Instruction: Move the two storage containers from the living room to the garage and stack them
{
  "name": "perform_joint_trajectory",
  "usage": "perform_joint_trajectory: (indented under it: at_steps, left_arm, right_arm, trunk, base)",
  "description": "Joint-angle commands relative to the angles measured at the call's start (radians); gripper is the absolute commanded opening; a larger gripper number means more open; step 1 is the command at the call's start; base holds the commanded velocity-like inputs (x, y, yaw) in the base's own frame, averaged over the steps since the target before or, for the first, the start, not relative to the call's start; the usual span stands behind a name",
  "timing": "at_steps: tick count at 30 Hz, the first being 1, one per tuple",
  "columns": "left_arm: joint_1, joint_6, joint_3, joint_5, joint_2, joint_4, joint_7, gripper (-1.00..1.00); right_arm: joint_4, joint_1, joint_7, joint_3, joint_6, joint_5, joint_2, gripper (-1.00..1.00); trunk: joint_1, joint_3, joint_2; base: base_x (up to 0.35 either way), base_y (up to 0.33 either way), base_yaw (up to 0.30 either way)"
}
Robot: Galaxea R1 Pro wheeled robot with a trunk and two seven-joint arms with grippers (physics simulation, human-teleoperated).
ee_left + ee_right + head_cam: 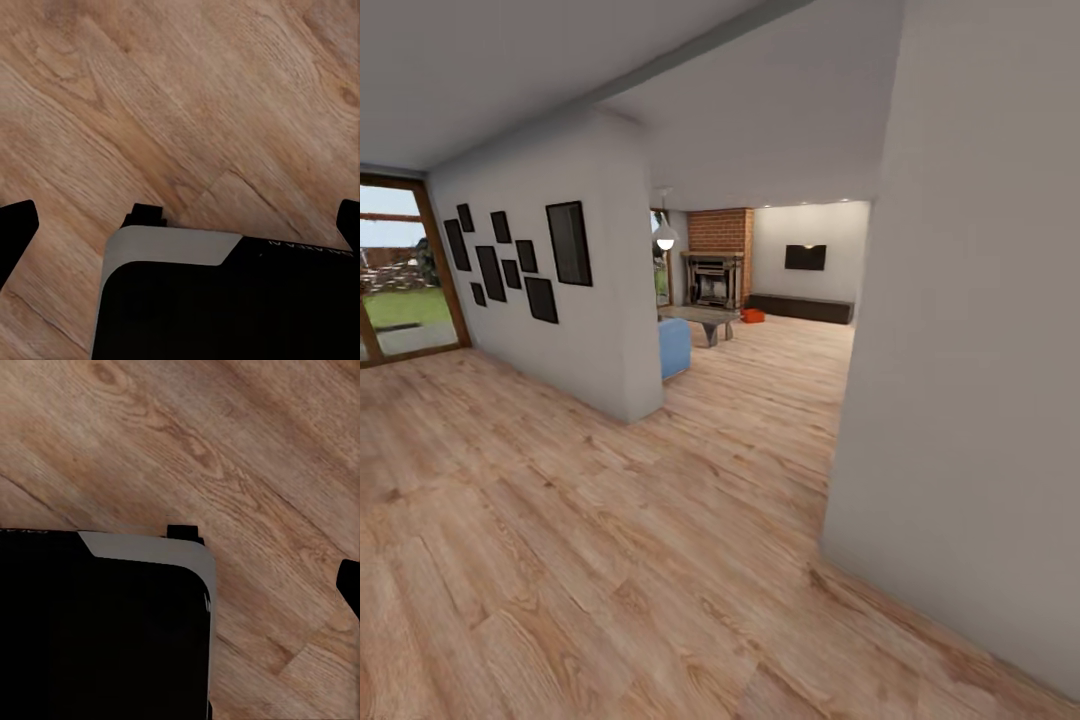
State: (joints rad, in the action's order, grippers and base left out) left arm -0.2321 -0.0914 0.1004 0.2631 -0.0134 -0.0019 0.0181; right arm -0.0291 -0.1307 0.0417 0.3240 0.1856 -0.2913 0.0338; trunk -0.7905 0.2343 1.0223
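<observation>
Wood floor [610, 560] is stretching ahead. A glass door [395, 270] is showing left, frames [510, 262] hanging beside it. A bin [753, 316] is sitting by the fireplace [715, 270]. Left gripper [180, 217] is spreading wide; right gripper's [351, 585] opening I cannot tell.

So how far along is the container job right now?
Nothing looks done yet. The robot stands on the wood plank floor in a hallway, facing the living room with its brick fireplace. One small orange-red container sits on the floor there, untouched. Both wrist views show only floor under empty fingers. Still left: fetching both containers, carrying them to the garage, stacking them.
</observation>
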Motion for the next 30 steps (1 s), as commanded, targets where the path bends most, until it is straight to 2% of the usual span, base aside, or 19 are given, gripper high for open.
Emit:
perform_joint_trajectory:
  at_steps: [1, 21, 30]
  left_arm:
    - [-0.001, -0.004, 0.009, 0.008, 0.000, 0.001, 0.002, 1.00]
    - [-0.001, -0.002, 0.009, 0.009, -0.001, 0.002, 0.002, 1.00]
    - [-0.001, -0.002, 0.009, 0.008, -0.002, 0.002, 0.002, 1.00]
  right_arm:
    - [-0.003, -0.001, 0.004, 0.007, 0.006, -0.011, 0.000, 1.00]
    - [-0.003, -0.001, 0.004, 0.005, 0.005, -0.011, -0.002, 1.00]
    - [-0.003, -0.001, 0.007, 0.004, 0.006, -0.011, 0.004, 1.00]
  trunk:
    - [-0.001, 0.001, 0.001]
    - [-0.001, 0.001, 0.001]
    - [-0.001, 0.001, 0.001]
  base:
    - [0.322, 0.000, 0.278]
    - [0.322, 0.000, 0.275]
    - [0.322, 0.000, 0.039]
